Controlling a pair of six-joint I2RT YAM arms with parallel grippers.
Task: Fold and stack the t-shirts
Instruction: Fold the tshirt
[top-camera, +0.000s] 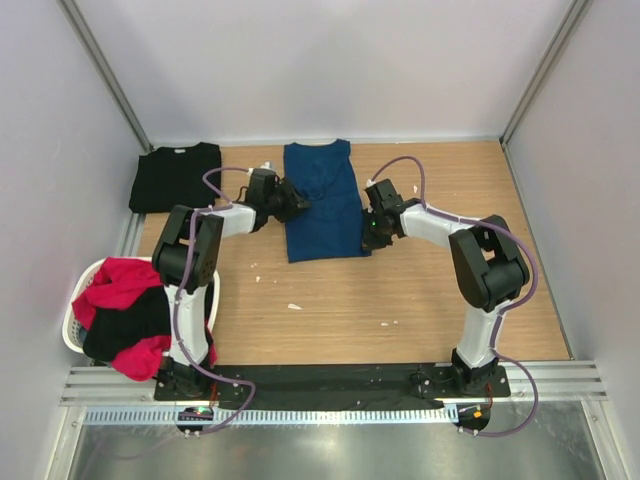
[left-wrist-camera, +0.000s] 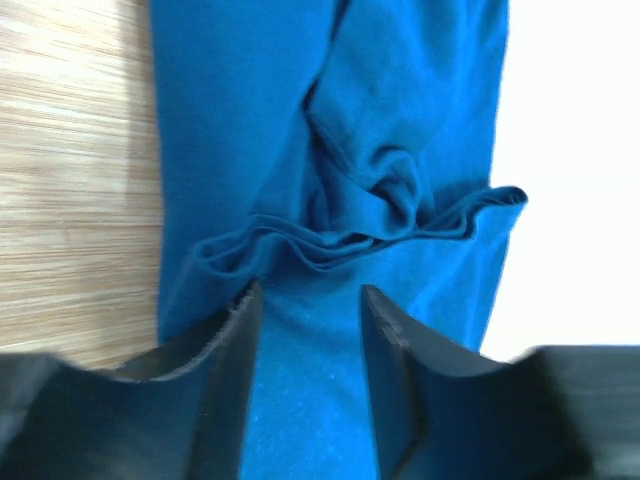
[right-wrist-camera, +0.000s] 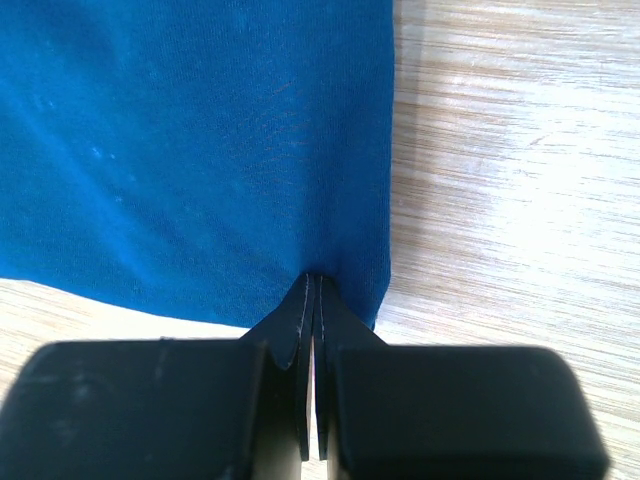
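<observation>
Table: the navy tee lies as a long folded strip at far centre, with a folded black tee at the far left. Your right pincer is pinched tight on the strip's near-right corner. The left pincer hangs with jaws apart, gripping nothing, so seat it on the left edge opposite and lift evenly. Only the left wrist view shows the rucked sleeve seam (smooth it first).

End effector tight on blue t-shirt
</observation>
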